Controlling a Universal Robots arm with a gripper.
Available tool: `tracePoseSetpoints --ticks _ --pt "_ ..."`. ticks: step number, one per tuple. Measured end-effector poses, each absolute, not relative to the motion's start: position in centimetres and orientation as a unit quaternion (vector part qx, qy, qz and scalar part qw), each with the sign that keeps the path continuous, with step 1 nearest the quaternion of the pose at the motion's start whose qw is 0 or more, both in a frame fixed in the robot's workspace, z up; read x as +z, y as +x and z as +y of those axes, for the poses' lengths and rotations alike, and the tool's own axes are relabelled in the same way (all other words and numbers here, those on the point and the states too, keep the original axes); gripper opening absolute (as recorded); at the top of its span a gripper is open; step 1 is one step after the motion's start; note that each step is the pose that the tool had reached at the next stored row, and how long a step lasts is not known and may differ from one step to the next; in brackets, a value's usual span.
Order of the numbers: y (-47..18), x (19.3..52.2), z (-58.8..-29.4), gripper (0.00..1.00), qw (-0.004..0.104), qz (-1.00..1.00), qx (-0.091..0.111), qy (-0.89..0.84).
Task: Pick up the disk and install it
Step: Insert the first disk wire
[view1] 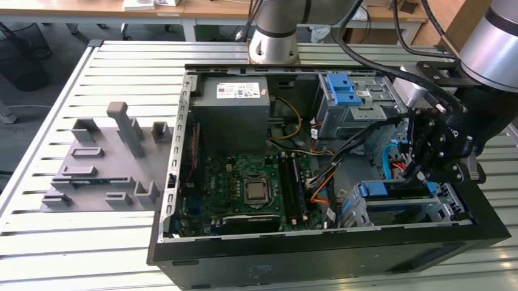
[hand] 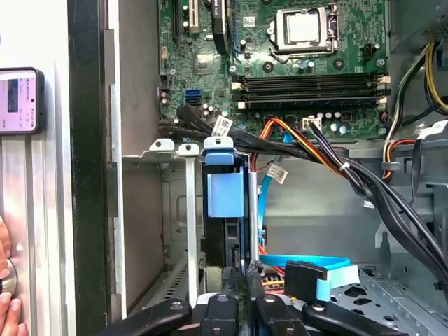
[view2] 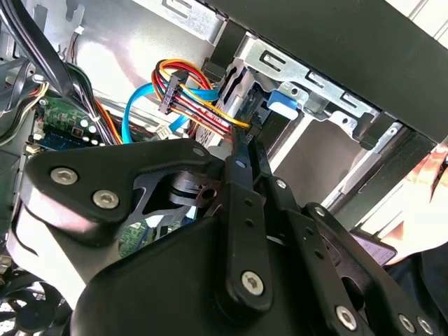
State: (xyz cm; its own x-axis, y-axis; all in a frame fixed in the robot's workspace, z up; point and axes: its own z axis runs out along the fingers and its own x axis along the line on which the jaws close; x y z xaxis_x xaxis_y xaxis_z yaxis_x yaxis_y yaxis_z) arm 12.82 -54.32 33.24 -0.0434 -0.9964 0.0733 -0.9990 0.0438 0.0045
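The disk (hand: 225, 210) stands edge-up in its bay, just beyond the hand (hand: 243, 280).

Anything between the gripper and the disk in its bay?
Nothing in the first wrist view: the gripper sits right at the end of the disk, which stands in the metal bay.

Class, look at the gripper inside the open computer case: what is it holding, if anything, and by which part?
It cannot be told. The gripper sits at the rear edge of the blue-framed silver disk standing in the grey metal drive bay, and its jaws are nearly shut, but whether they grasp anything is not visible.
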Motion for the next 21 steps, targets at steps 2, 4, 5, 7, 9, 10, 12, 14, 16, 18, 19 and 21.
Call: tracePoseSetpoints --ticks 2,4,5,7,9,10,12,14,16,18,19,21 --pt "12.82 33.21 -54.33 0.16 0.028 -0.722 0.024 0.691" --pt "12.82 33.16 -54.35 0.16 0.028 -0.722 0.024 0.691" --pt "12.82 33.12 -54.36 0.16 0.028 -0.722 0.023 0.691" --pt "12.82 33.03 -54.38 0.16 0.028 -0.722 0.023 0.691" --pt "12.82 32.9 -54.41 0.16 0.028 -0.722 0.023 0.691" --pt "12.82 32.84 -54.43 0.16 0.028 -0.722 0.023 0.691" --pt "12.83 32.74 -54.48 0.16 0.028 -0.722 0.023 0.691" --pt "12.83 32.73 -54.48 0.16 0.028 -0.722 0.023 0.691" --pt "12.83 32.7 -54.49 0.16 0.028 -0.722 0.023 0.691" --pt "12.83 32.71 -54.49 0.16 0.028 -0.722 0.023 0.691" --pt "12.83 32.71 -54.49 0.16 0.028 -0.722 0.022 0.691" --pt "12.83 32.77 -54.49 0.17 0.028 -0.722 0.022 0.691"
